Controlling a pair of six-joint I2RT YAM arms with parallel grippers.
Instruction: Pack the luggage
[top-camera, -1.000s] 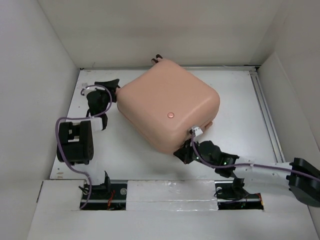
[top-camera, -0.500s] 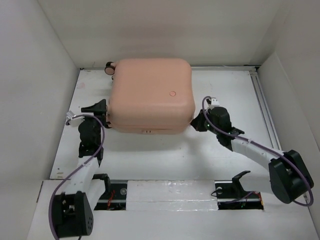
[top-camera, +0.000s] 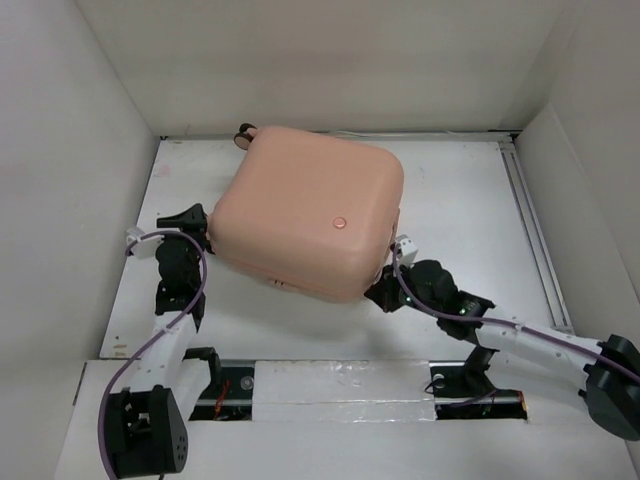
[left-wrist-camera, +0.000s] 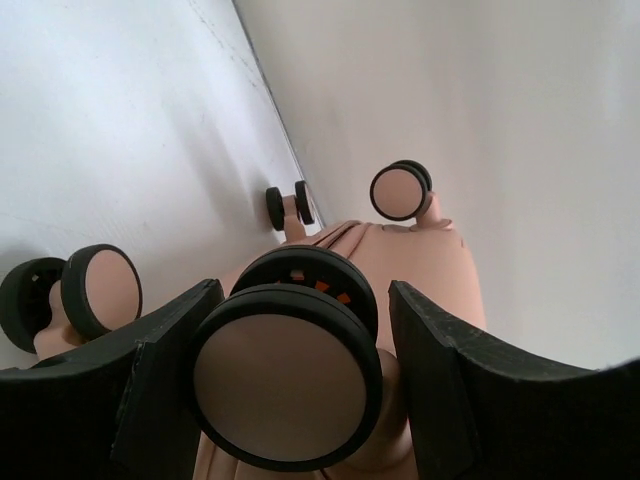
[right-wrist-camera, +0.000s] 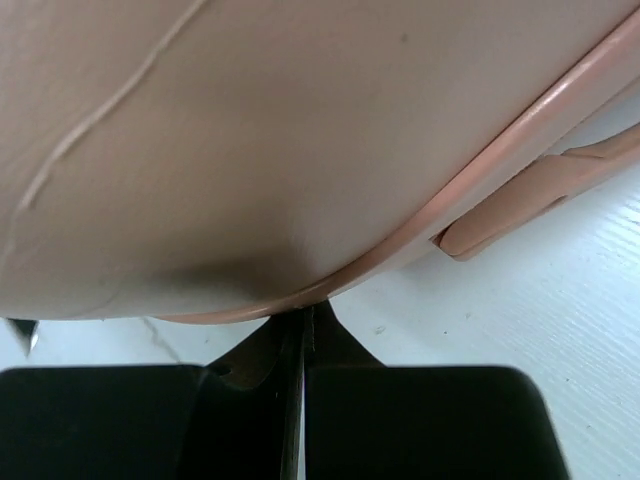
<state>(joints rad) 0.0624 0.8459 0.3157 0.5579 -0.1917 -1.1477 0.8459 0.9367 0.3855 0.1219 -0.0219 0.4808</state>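
The luggage (top-camera: 310, 210) is a closed salmon-pink suitcase lying flat and skewed at the middle of the table. My left gripper (top-camera: 196, 222) is at its left corner. In the left wrist view this gripper (left-wrist-camera: 305, 300) is closed on a pink-and-black caster wheel (left-wrist-camera: 285, 380). My right gripper (top-camera: 378, 297) is at the case's near right corner. In the right wrist view it (right-wrist-camera: 308, 315) is shut and empty, its tips touching the rim of the shell (right-wrist-camera: 250, 130).
Three more caster wheels show in the left wrist view, one of them (left-wrist-camera: 400, 190) at the far corner. White walls enclose the table on the left, back and right. A metal rail (top-camera: 530, 220) runs along the right side. A raised ledge (top-camera: 340, 380) lies at the near edge.
The suitcase has turned clockwise from lying square half a second ago. My right gripper has stayed at its near right corner. My left gripper has stayed by the left corner.
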